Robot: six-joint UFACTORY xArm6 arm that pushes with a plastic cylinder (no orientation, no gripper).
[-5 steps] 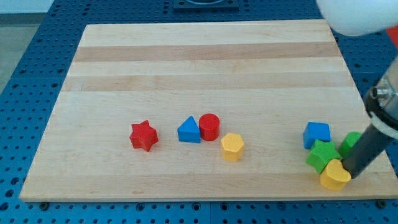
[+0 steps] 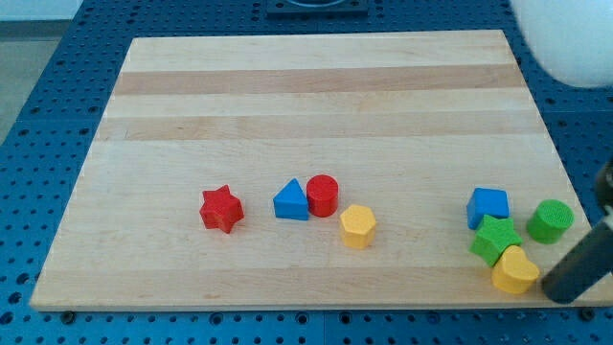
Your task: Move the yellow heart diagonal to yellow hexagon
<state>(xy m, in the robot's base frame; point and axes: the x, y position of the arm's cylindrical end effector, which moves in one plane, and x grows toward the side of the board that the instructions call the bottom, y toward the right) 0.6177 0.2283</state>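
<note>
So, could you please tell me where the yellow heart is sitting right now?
The yellow heart sits near the board's bottom right corner in the camera view, touching the green star just above it, with my tip close on its right.

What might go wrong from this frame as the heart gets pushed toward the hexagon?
My tip sits right of the yellow heart, which touches the green star; pushing left may drag both. The heart also lies near the board's bottom edge and may slip off. The yellow hexagon is far away.
</note>
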